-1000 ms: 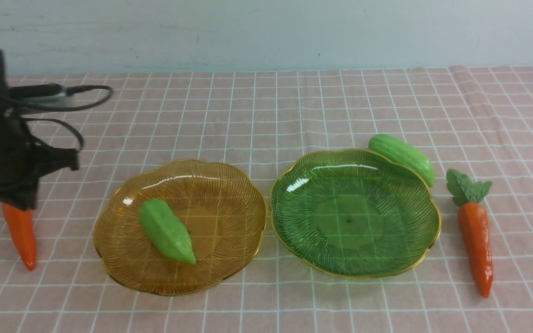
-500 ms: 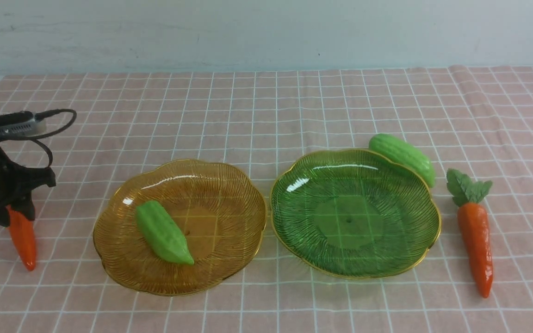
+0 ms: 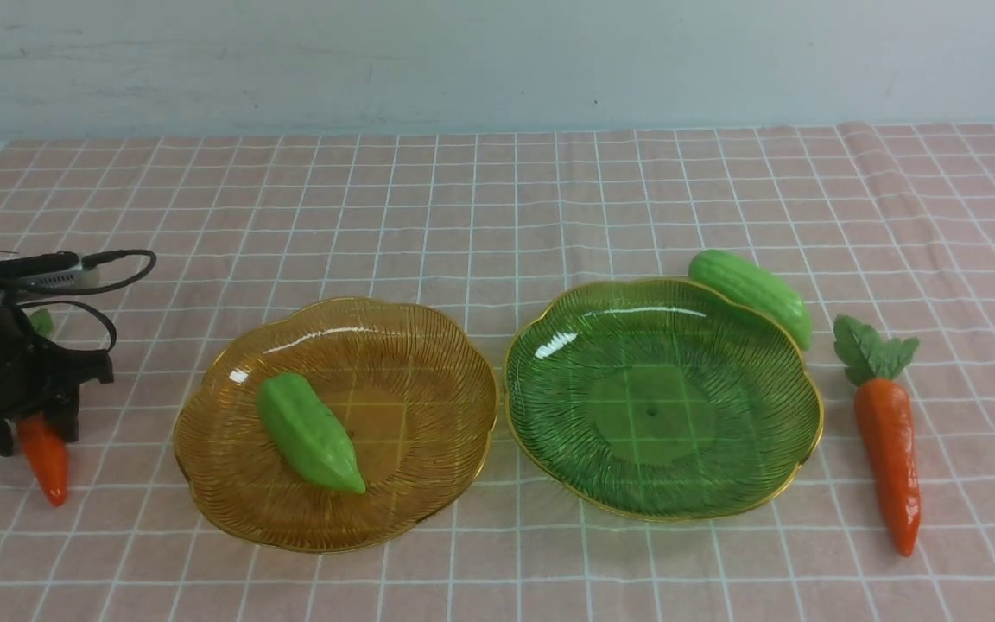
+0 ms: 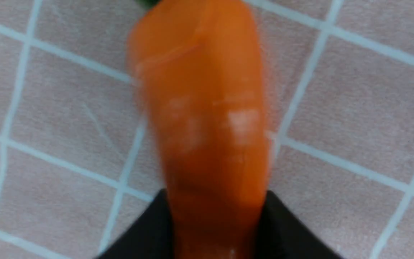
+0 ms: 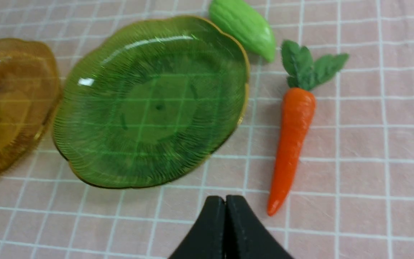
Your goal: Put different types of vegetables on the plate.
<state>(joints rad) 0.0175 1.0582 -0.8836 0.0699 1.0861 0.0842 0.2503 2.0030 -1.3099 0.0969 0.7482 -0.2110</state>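
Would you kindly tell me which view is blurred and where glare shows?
Left wrist view: the carrot fills the frame, blurred. Front view: sharp, with white glare streaks on the amber plate and the green plate. Right wrist view: sharp, glare on the green plate too.

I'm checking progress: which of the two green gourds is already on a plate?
The gourd lying inside the amber plate. The other gourd lies on the cloth beside the green plate.

Pink tablecloth (image 3: 497, 199) with white grid lines, rumpled at far right, pale wall (image 3: 497, 60) behind
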